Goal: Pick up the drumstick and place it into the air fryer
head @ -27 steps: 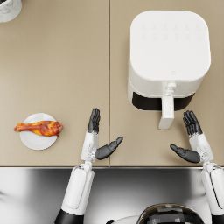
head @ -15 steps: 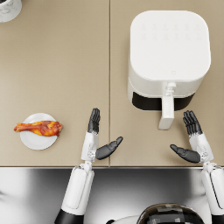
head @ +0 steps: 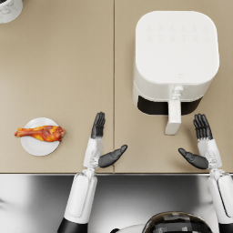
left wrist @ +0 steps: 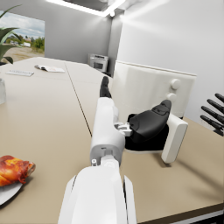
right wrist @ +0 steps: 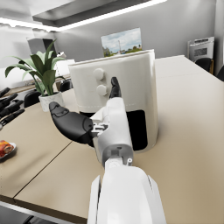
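A plant pot (head: pixel 9 9) is cut off far beyond the air fryer (head: pixel 175 54). The drumstick (head: pixel 41 133) lies on a plate (head: pixel 38 146) well left of it. Left hand (head: pixel 99 145) and right hand (head: pixel 202 144) hover spread, holding nothing.

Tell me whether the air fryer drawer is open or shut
Shut: the air fryer drawer sits flush at its front, with a dark panel beside the handle.

We are looking at a tan table (head: pixel 59 68), grey walls (left wrist: pixel 78 33), ceiling lights (right wrist: pixel 109 15), a window (left wrist: pixel 24 41) and a plant (right wrist: pixel 41 70).
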